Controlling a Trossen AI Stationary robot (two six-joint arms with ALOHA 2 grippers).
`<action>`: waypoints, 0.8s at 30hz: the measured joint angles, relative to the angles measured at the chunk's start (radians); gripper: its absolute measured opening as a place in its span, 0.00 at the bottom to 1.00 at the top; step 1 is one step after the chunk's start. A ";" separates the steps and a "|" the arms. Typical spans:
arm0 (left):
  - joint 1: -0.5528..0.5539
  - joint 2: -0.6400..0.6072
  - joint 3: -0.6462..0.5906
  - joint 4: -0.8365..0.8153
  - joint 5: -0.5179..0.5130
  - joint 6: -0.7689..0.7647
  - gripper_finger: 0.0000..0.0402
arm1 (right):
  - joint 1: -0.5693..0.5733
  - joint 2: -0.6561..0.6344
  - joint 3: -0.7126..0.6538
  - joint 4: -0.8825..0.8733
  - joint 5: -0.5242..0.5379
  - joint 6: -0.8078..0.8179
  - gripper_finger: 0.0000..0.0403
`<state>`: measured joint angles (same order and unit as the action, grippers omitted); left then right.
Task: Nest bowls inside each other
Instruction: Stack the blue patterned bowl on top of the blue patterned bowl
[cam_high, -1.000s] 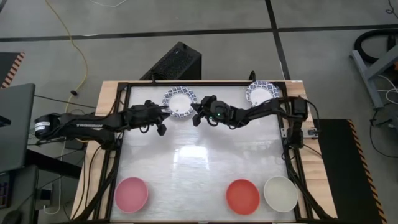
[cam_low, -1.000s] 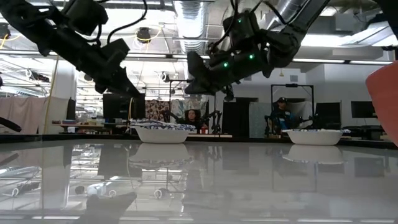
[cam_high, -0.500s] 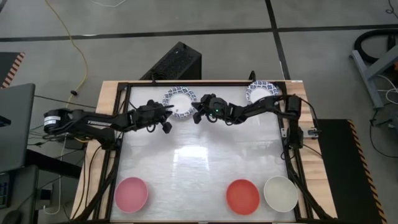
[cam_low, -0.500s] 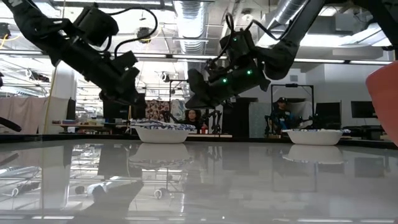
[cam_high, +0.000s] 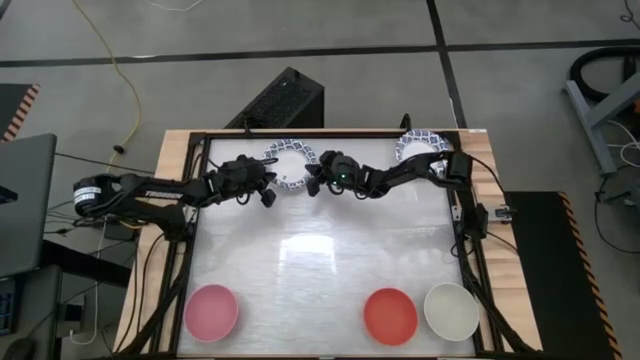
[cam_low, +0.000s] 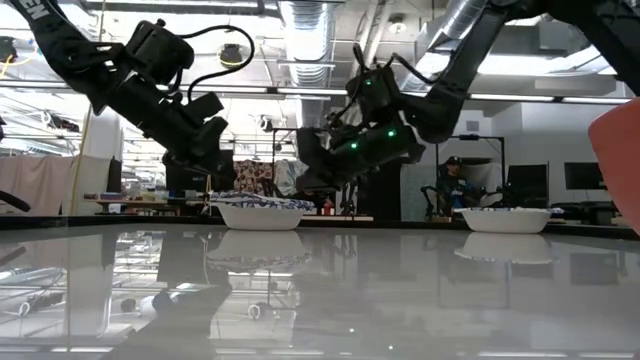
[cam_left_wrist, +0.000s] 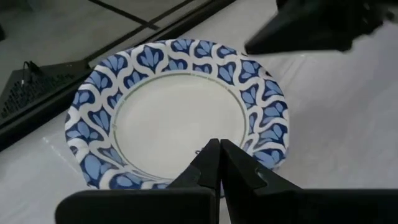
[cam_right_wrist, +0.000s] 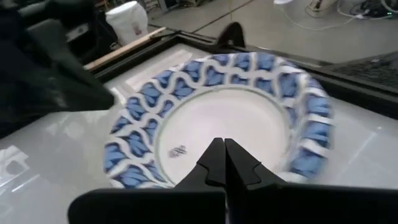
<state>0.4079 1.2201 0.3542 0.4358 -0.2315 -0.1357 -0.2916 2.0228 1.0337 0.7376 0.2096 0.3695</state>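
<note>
Glossy white bench (cam_high: 320, 260) filling the middle of the high view, framed in black. At upper centre of that frame, a round white bowl with a blue-patterned scalloped rim (cam_high: 291, 162), flanked by both arms. Left end effector (cam_high: 268, 184) just at the bowl's left edge, fingers pressed shut, gripping nothing; in the left wrist view the closed tips (cam_left_wrist: 217, 163) over the near rim of the same bowl (cam_left_wrist: 177, 118). Right end effector (cam_high: 311, 183) at the bowl's right edge, likewise closed and empty; in the right wrist view the shut tips (cam_right_wrist: 222, 160) above the bowl's white inside (cam_right_wrist: 230, 118). Whether either tip touches the rim: hard to tell, possibly just clear of it in the low view. A second blue-rimmed white bowl (cam_high: 419, 148) at upper right of the high frame, partly under the right arm. Along the bottom edge: a pink round bowl (cam_high: 211, 311) at lower left, a red round bowl (cam_high: 390, 314) right of centre, a plain white round bowl (cam_high: 451, 310) just beside it, not quite touching. All bowls apart, none nested.
</note>
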 joint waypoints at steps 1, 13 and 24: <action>0.005 0.000 0.000 -0.001 0.008 0.000 0.00 | 0.004 0.002 0.005 0.000 -0.001 0.000 0.02; 0.031 0.064 0.000 -0.001 0.044 0.022 0.00 | 0.007 0.001 0.003 -0.038 -0.002 0.000 0.02; 0.031 0.089 0.000 0.010 0.046 -0.002 0.00 | -0.012 0.001 0.003 -0.089 -0.006 -0.011 0.02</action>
<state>0.4385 1.3090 0.3546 0.4458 -0.1858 -0.1379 -0.3035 2.0239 1.0370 0.6483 0.2031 0.3588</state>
